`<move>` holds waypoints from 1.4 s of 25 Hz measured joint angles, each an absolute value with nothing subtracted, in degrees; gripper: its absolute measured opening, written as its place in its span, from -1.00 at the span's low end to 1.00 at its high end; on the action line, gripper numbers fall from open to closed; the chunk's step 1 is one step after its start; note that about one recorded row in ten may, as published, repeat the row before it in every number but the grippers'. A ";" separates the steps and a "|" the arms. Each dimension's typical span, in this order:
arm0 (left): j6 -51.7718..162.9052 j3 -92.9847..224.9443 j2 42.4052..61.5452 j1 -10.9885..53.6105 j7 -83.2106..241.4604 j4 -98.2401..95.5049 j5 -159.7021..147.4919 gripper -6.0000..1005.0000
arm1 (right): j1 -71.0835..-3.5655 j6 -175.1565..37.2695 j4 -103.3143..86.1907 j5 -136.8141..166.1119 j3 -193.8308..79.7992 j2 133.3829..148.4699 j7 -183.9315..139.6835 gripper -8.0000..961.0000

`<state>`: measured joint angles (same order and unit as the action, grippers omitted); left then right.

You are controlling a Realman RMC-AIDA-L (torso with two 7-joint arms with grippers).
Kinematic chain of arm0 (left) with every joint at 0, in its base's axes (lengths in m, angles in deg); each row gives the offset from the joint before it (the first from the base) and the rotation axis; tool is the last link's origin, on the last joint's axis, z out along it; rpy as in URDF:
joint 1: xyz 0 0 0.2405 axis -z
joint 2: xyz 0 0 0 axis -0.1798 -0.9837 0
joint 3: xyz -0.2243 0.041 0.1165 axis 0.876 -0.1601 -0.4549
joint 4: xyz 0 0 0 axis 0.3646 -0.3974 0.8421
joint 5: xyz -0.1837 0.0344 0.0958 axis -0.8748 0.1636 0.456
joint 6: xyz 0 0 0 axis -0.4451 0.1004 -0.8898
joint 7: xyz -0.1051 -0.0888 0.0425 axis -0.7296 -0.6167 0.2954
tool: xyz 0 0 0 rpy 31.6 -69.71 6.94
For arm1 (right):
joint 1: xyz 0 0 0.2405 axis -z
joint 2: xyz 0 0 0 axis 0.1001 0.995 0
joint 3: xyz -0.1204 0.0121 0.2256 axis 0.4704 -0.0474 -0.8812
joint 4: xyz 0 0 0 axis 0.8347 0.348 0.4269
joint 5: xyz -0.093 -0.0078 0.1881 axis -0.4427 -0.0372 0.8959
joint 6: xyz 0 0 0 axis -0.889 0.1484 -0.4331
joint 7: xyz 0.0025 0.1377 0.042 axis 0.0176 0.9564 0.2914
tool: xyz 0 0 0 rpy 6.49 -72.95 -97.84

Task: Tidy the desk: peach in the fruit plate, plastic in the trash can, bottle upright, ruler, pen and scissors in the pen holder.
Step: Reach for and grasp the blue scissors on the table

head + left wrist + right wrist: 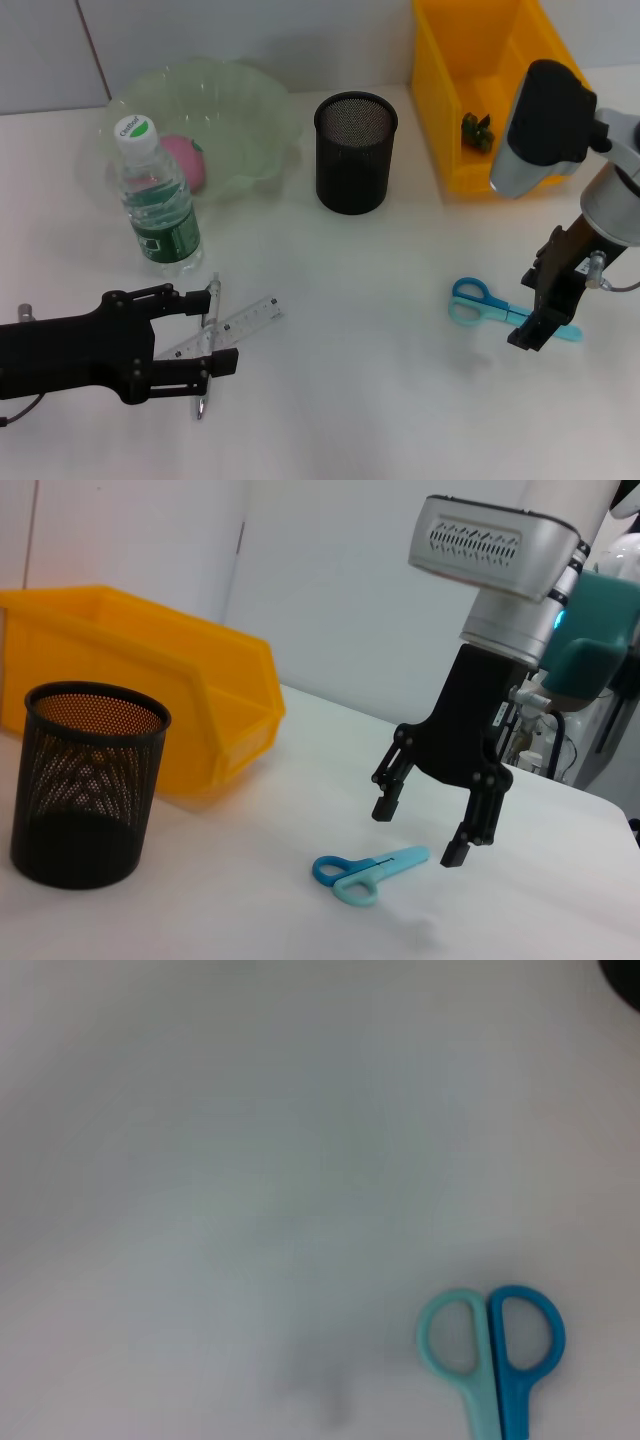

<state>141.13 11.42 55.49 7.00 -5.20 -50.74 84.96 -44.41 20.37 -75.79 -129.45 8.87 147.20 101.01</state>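
Observation:
My left gripper [218, 332] is open over the table at the front left, its fingers well above the silver pen [213, 298] and the clear ruler [252, 314], which lie crossed. Open too, my right gripper [545, 310] [420, 832] hovers just over the blade end of the blue scissors [478, 300] [365, 870] [490, 1350]. The pink peach [188, 162] rests in the green fruit plate [250, 100]. In front of the plate, the bottle [158, 205] stands upright. The black mesh pen holder [355, 155] [88, 770] is at mid-table.
A yellow bin [470, 50] [150, 680] at the back right holds a small dark green crumpled piece [477, 131]. White tabletop lies between the two grippers and in front of the pen holder.

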 joint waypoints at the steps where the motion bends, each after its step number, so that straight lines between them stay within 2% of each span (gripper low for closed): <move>1: 141.10 11.42 55.46 7.02 -5.16 -50.51 84.92 0.67 | -44.51 19.97 -75.45 -129.80 9.39 147.22 101.11 0.72; 26: 140.66 11.43 55.53 7.09 -5.19 -49.82 84.72 0.67 | -48.53 12.47 -64.52 -130.96 13.24 147.29 101.80 0.72; 35: 140.67 11.43 55.53 6.95 -5.19 -49.78 84.29 0.67 | -48.81 11.48 -63.74 -131.36 13.73 147.29 101.87 0.63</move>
